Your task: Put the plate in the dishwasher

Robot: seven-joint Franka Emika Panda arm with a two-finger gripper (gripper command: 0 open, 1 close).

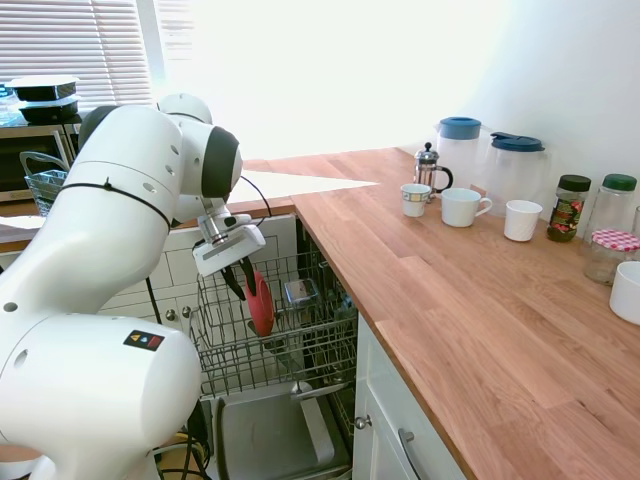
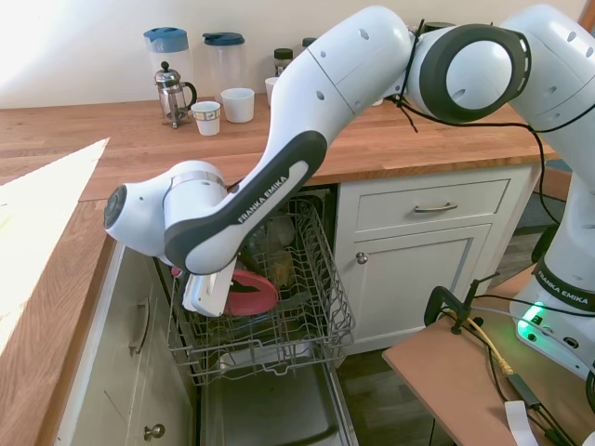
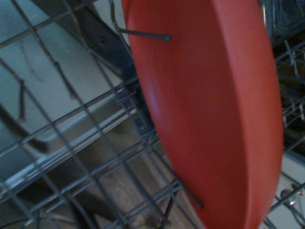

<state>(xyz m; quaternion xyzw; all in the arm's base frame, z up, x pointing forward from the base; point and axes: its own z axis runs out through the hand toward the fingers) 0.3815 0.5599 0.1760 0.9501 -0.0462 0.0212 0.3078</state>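
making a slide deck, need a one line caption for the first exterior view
White arm's gripper lowers the coral plate on edge into the dishwasher's pulled-out wire rack.

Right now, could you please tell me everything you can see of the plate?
The plate is coral-pink, round and shallow with a low rim, plastic-looking. It stands on edge inside the dishwasher's pulled-out wire rack, among the tines. The end effector is right at its upper edge; whether it grips cannot be told.

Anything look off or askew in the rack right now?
Nothing stands out. The plate stands on edge inside the dishwasher's pulled-out wire rack, with the gripper at its upper edge. Nothing spilled or damaged is visible.
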